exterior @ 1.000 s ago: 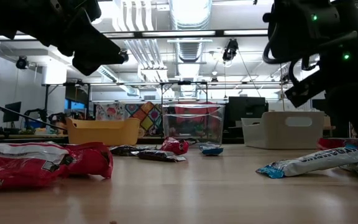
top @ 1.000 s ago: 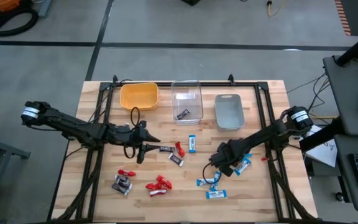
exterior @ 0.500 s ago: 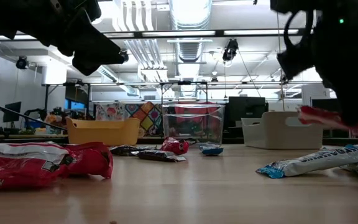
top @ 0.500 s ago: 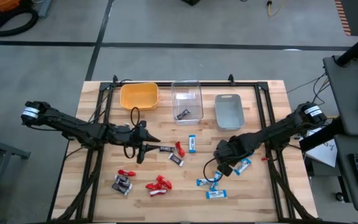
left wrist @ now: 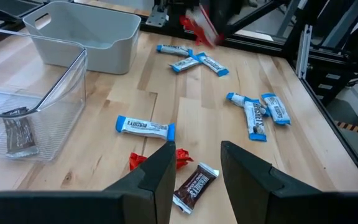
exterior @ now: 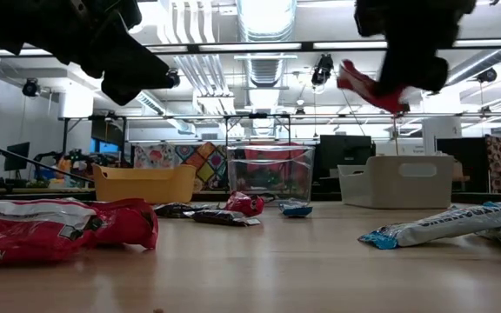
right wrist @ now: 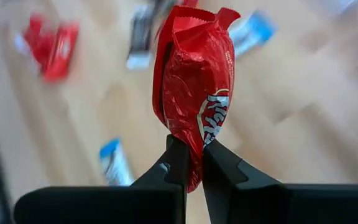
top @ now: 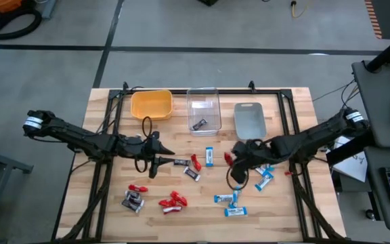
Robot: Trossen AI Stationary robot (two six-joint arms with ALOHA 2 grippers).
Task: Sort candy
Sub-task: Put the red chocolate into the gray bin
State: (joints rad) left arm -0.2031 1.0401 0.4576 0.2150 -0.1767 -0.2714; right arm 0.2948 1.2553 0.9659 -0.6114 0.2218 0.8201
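Note:
My right gripper (top: 234, 157) hangs in the air over the table's middle and is shut on a bright red candy (right wrist: 194, 93), which also shows as the red candy (exterior: 368, 83) high above the wood. My left gripper (left wrist: 196, 167) is open and hovers over a brown candy (left wrist: 194, 183) and a red candy (left wrist: 138, 162) lying flat. More candies lie flat on the table: blue-and-white ones (top: 263, 177), red ones (top: 173, 201), brown ones (top: 133, 200). One brown candy (top: 199, 125) lies in the clear bin. My right gripper pinches the red candy by one end (right wrist: 192, 163) between its two fingers (right wrist: 174, 163). The rest of the wrapper sticks out beyond the fingertips. The candy is lifted clear of the table and tilted (exterior: 368, 83).
Three bins stand in a row along the far edge: yellow (top: 152, 104), clear (top: 203, 99) and grey (top: 249, 120). Dark frame rails run along both sides of the table. The bare wood between the two candy groups lies near the front edge.
My right gripper has risen from the table near the blue-and-white candies, carrying the red candy up with it. It has moved toward the table's left and a little toward the far edge. My left arm has kept still.

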